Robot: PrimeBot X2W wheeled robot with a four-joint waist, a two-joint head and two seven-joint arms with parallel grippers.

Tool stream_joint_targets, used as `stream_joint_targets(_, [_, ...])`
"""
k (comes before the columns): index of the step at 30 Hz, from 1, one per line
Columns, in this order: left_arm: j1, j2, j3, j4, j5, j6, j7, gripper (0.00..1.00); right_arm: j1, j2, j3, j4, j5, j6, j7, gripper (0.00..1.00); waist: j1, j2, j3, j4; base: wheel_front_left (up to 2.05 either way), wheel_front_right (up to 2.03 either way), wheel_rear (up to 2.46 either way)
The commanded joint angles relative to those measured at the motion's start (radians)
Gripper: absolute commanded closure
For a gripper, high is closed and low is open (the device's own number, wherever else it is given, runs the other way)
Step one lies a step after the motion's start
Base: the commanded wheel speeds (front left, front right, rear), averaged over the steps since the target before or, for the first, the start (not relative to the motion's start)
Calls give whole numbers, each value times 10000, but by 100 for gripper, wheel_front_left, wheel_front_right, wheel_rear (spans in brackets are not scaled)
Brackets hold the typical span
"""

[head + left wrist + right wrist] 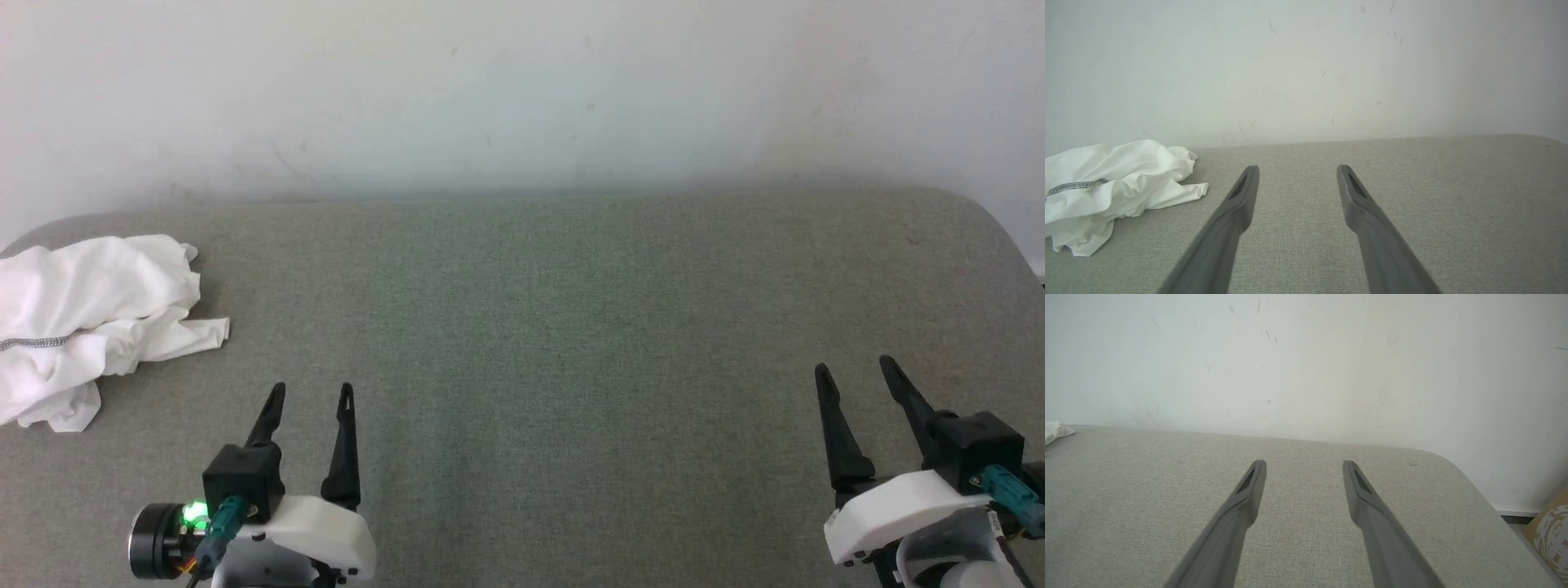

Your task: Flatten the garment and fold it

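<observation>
The garment (pixel 90 318) lies crumpled in a white heap at the far left of the grey table (pixel 555 327), with a dark grey stitched seam showing on its left side. In the left wrist view the garment (pixel 1114 192) sits left of the fingers, apart from them. My left gripper (pixel 313 394) stands open at the lower left, to the right of the heap and nearer the front, holding nothing. My right gripper (pixel 854 371) stands open at the lower right, far from the garment. A small white corner of the garment (pixel 1055 430) shows at the left edge of the right wrist view.
A pale wall (pixel 522 90) runs along the table's far edge. The table's right corner is rounded (pixel 1453 465). Beyond it, low at the right, stands a brown patterned object (pixel 1551 535) on the floor.
</observation>
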Motion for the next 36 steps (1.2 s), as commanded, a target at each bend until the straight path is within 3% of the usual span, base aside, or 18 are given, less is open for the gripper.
stream_joint_targets(1, [133, -10, 9, -59, -119, 67, -123, 0, 116, 12, -75, 13, 89, -2, -115, 0, 0, 0, 4, 44, 0, 0, 0])
stream_joint_targets(15, [321, -14, 6, -53, -356, 250, -416, 0, 256, 16, -213, 56, 58, -3, -407, 0, 0, 0, -33, 630, 0, 0, 0])
stream_joint_targets(36, [698, -20, 112, -208, -740, 465, -855, 0, 374, 22, -1, 338, 97, -5, -846, 0, 0, 0, -100, 2099, 0, 0, 0])
